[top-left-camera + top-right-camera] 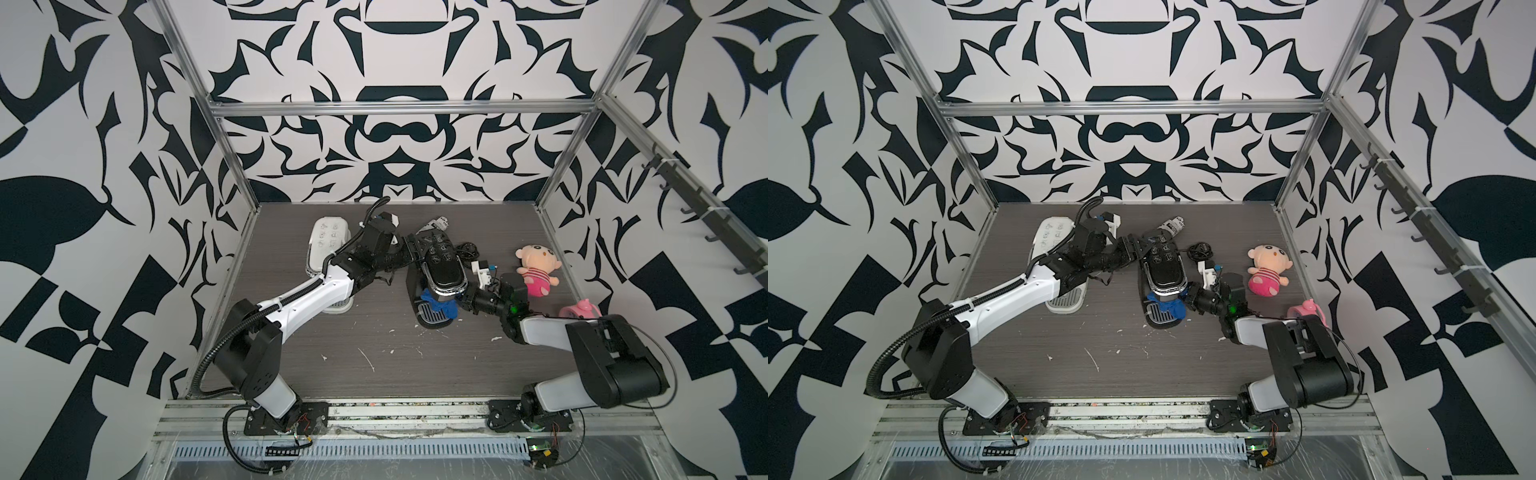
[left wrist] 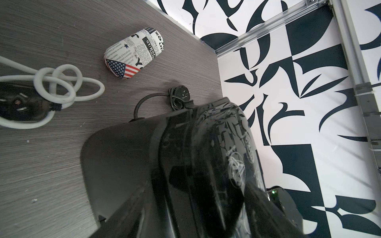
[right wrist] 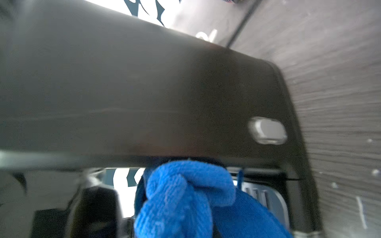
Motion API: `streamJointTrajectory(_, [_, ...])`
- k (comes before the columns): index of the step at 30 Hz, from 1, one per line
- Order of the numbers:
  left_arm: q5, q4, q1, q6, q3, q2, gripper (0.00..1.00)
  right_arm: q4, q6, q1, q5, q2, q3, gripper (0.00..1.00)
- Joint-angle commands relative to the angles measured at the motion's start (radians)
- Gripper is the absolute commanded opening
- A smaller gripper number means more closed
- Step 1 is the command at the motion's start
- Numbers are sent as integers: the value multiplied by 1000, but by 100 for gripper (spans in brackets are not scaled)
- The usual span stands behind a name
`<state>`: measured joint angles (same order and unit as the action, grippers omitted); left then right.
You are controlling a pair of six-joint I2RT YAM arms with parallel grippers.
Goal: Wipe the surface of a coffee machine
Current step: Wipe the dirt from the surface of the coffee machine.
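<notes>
Setting: a dark wood-grain table (image 1: 374, 374) inside a booth with black-and-white patterned walls.
Coffee machine (image 1: 440, 270): black and glossy, it stood upright near the middle of the table, toward the back, with its button panel facing up in both top views.
Cloth (image 1: 440, 306): blue and bunched, it sat at the machine's front, under the overhanging head and above the drip tray (image 1: 432, 319); the right wrist view showed it pressed up against the dark underside (image 3: 185, 195).
Right gripper (image 1: 460, 301): reaching in from the machine's right side, its jaws were pinched narrow on the cloth.
Left gripper (image 1: 409, 249): it was at the rear upper edge of the machine with its jaws set wide; whether they clamped the casing could not be told.
Left wrist view: the machine's black body (image 2: 185, 164) filled the lower part of the view.
Other items: a white machine (image 1: 328, 241) stood to the left, partly hidden by the left arm; a newsprint-pattern case (image 2: 134, 53) and a knotted white cord (image 2: 61, 82) lay behind; a plush doll (image 1: 534, 266) and a pink object (image 1: 579, 309) sat to the right.
</notes>
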<state>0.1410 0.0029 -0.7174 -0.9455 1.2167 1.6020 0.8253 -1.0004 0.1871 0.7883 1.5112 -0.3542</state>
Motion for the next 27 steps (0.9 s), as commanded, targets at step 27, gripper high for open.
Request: streamJointTrajectory(27, [35,-51,1,-8,-34,47,72,609,-331,172,-210,190,77,0])
